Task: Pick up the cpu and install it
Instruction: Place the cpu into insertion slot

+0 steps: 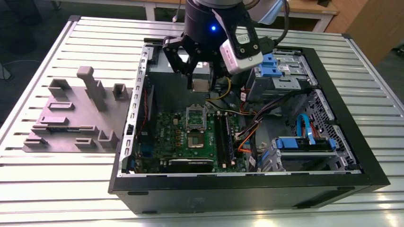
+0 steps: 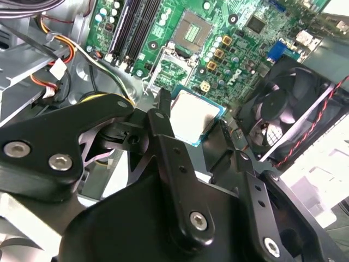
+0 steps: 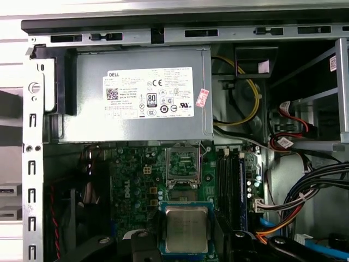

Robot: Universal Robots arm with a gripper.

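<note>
Slatted metal table (image 1: 57, 189) w/ open PC case (image 1: 252, 191) lying on it. The cpu (image 3: 186, 229) sits pinched by its edges in the gripper (image 1: 202, 81), jaws narrow around it, held up off the green mobo (image 1: 170, 127), near the PSU (image 3: 136, 93); grey fixture block (image 1: 69, 118) at the exterior view's left of the case

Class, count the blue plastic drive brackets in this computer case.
2. In the exterior view, one blue plastic drive bracket sits beside the arm; the other lower in the black case. More may be hidden.
</note>
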